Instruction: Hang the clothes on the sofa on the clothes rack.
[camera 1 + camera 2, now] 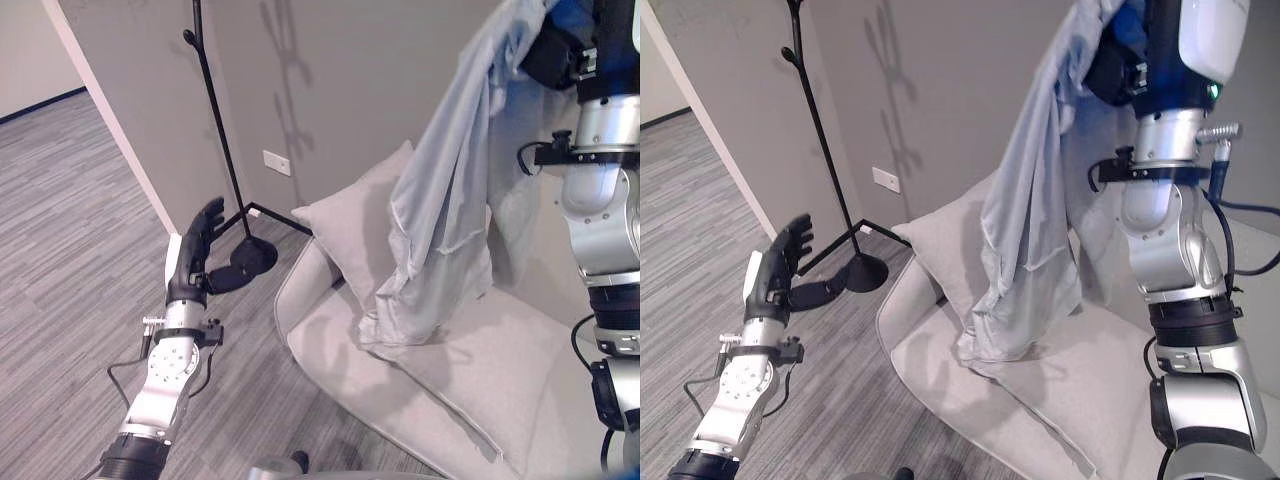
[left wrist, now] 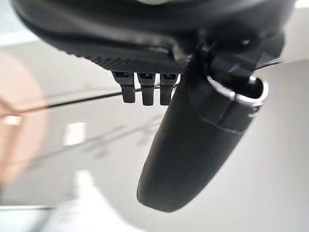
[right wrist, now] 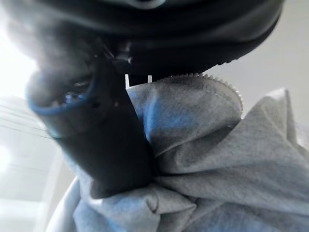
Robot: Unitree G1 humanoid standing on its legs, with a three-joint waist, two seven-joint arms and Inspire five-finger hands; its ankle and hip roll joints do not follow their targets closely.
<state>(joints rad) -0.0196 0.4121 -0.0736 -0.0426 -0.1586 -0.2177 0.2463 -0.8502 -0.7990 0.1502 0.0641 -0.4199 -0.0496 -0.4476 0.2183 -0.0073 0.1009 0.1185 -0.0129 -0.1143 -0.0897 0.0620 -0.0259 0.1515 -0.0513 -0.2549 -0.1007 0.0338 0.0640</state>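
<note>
Right hand (image 1: pixel 1118 62) is raised high with its fingers (image 3: pixel 104 145) clamped on a bunch of the light grey garment (image 1: pixel 440 210). Garment hangs full length from that grip, hem just brushing or barely clear of the sofa (image 1: pixel 450 380) seat by the cushion (image 1: pixel 350 230); can't tell which. Left hand (image 1: pixel 195 250) is held out low over the floor, fingers straight and empty, toward the black clothes rack (image 1: pixel 215 110) standing left of the sofa. Progress call: pickup done, carry-over and hanging on a peg still left; garment well apart from the rack
</note>
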